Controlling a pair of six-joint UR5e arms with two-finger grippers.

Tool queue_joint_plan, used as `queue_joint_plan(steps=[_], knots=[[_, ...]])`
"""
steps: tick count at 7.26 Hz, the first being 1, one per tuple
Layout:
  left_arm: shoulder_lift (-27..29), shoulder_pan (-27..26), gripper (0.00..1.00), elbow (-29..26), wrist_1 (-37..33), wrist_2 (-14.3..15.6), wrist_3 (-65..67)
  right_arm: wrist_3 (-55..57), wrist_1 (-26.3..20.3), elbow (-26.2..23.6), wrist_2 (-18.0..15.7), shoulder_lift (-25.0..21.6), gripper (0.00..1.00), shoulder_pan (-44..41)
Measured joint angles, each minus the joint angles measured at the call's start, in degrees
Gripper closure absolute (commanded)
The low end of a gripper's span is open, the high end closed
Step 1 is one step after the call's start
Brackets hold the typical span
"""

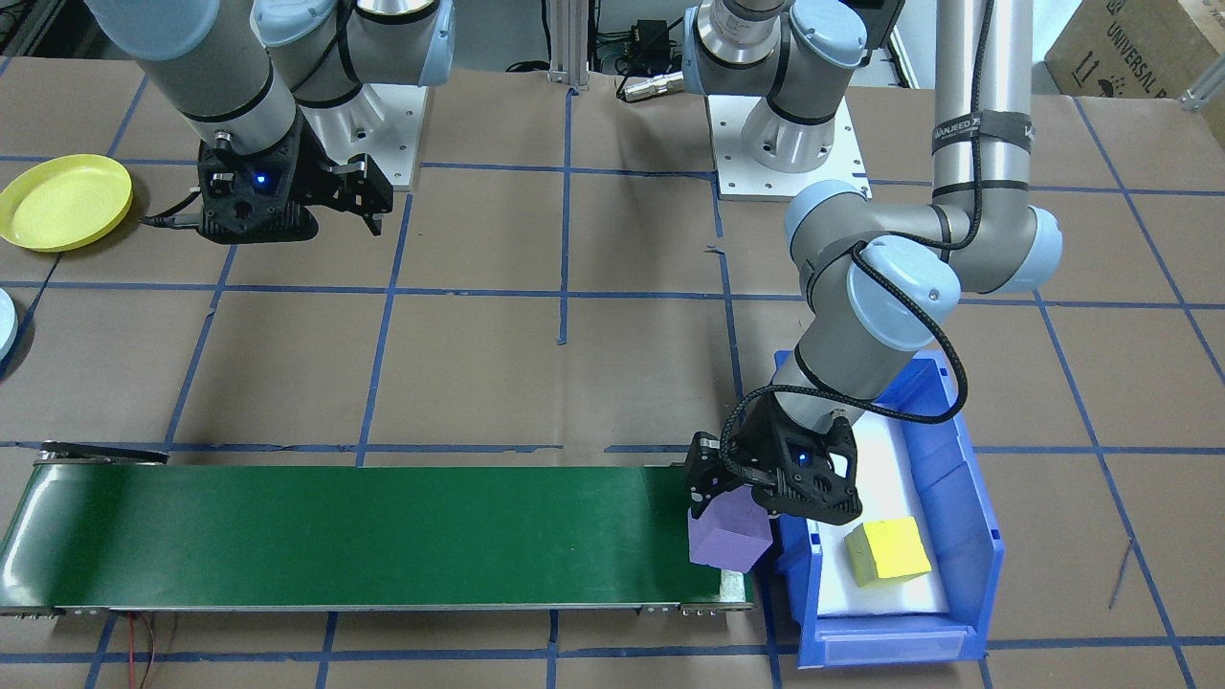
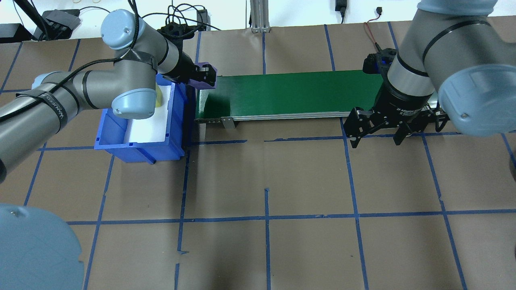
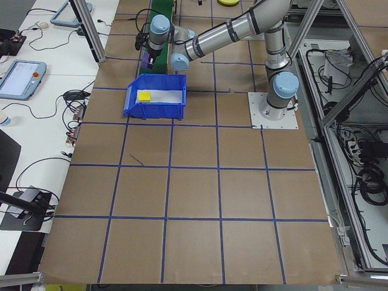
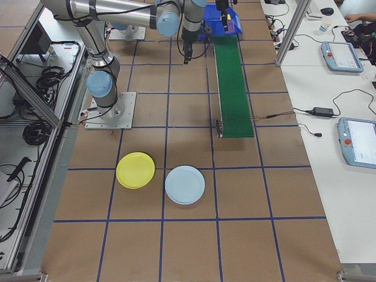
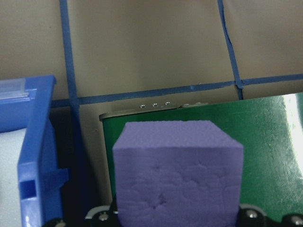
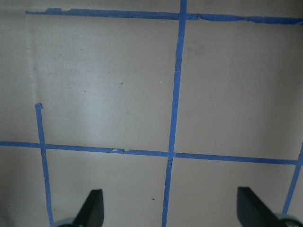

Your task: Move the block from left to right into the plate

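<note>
A purple block [image 1: 729, 541] sits between the fingers of my left gripper [image 1: 735, 512], which is shut on it over the end of the green conveyor belt [image 1: 364, 536] next to the blue bin. The left wrist view is filled by the same purple block [image 5: 177, 175], with the belt's end below it. My right gripper [image 2: 379, 137] hangs open and empty over bare table near the belt's other end; its fingertips [image 6: 94, 208] show wide apart. A yellow plate [image 1: 62, 201] and a light blue plate [image 4: 185, 184] lie on the table beyond that end.
A blue bin [image 1: 976, 517] with white lining holds a yellow block [image 1: 888, 552] beside the belt. The brown table carries a grid of blue tape. Both arm bases [image 1: 785, 144] stand at the robot's edge.
</note>
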State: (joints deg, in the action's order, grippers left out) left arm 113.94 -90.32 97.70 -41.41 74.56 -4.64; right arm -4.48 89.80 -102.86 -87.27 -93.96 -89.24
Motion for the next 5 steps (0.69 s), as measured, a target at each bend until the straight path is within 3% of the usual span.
queue_joint_plan(steps=[3,5], knots=[[0.2,-0.1,0.00,0.3,-0.1,0.3,0.4,0.0,0.0,0.6,-0.1,0.0,0.00,0.2],[-1.6,-0.1,0.00,0.2,-0.6,3.2,1.5,0.0,0.0,1.5,0.0,0.0,0.00,0.0]])
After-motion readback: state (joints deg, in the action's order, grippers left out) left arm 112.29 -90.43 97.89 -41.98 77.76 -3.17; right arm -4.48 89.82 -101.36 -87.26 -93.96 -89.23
